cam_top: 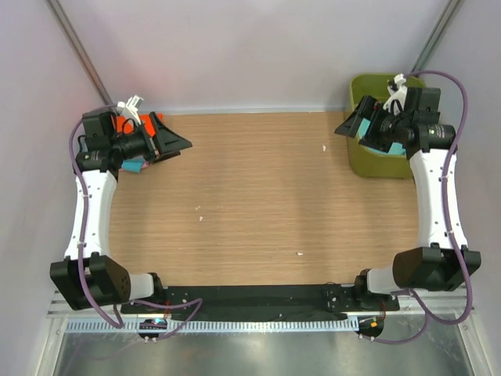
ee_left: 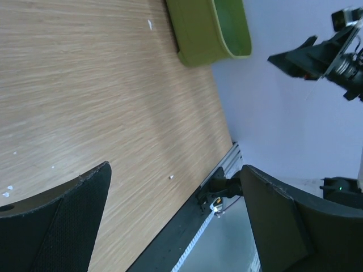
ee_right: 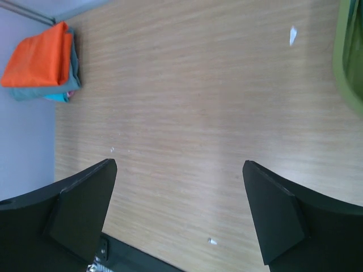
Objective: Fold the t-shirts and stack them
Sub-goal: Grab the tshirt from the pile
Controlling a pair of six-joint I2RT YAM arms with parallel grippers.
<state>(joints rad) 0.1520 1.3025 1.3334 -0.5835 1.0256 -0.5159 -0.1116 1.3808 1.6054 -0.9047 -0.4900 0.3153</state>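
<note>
While the left gripper (ee_left: 176,226) and the right gripper (ee_right: 181,215) stand wide apart and hold nothing, the folded t-shirts (ee_right: 41,62) lie stacked at the upper left of the right wrist view.
An orange shirt (ee_right: 39,54) tops the stack with a grey-teal one (ee_right: 37,92) beneath, on the wooden table (cam_top: 258,196) at its far left corner. In the top view, the left arm partly hides the stack. The right gripper hangs over the olive-green basket (cam_top: 368,166) at upper right, where turquoise cloth (cam_top: 396,148) shows.
</note>
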